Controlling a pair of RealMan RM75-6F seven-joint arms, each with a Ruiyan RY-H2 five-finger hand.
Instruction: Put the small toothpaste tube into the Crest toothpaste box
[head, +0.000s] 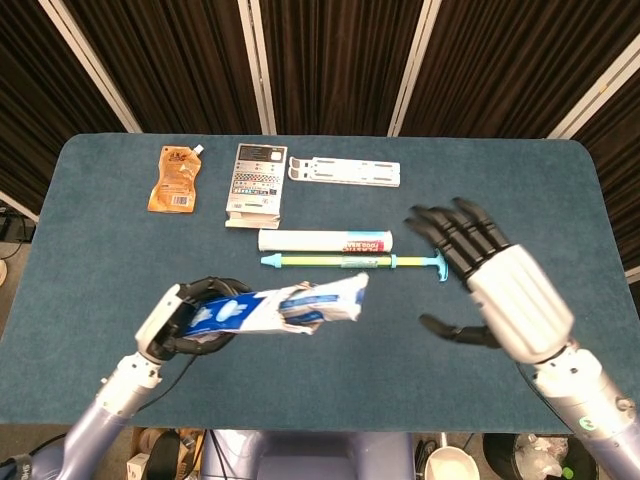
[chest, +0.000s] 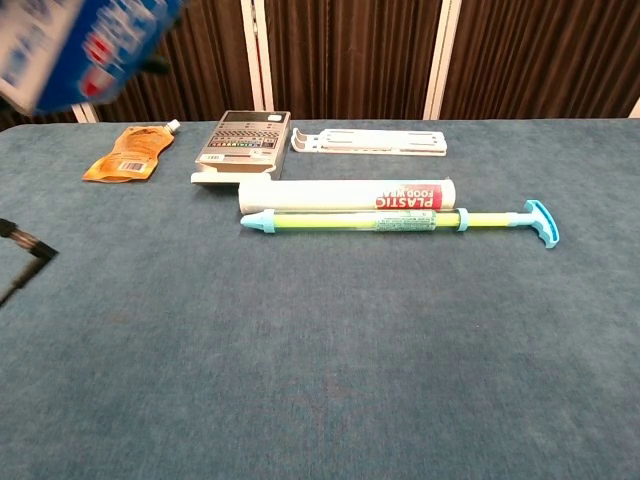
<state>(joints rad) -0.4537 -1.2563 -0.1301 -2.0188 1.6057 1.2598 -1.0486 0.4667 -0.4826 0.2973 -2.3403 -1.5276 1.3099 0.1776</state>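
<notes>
Gripping Crest toothpaste box (head: 270, 308) at near end, left hand (head: 185, 320) holds it lifted above table (head: 120, 250), box slanting toward centre. Box's crushed, bent far half sticks out, no tube showing. Right hand (head: 495, 285) raised well apart, fingers (head: 450, 225) spread wide, holding nothing. Plastic-wrap roll (head: 325, 240) and blue-ended stick (head: 355, 262) lie side by side mid-table.

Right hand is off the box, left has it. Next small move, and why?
Probably keep the right hand clear while the left hand carries the crushed Crest box away. The left hand holds the box alone above the table; its open end looks crumpled. Whether the tube is fully in, I can't tell.
</notes>
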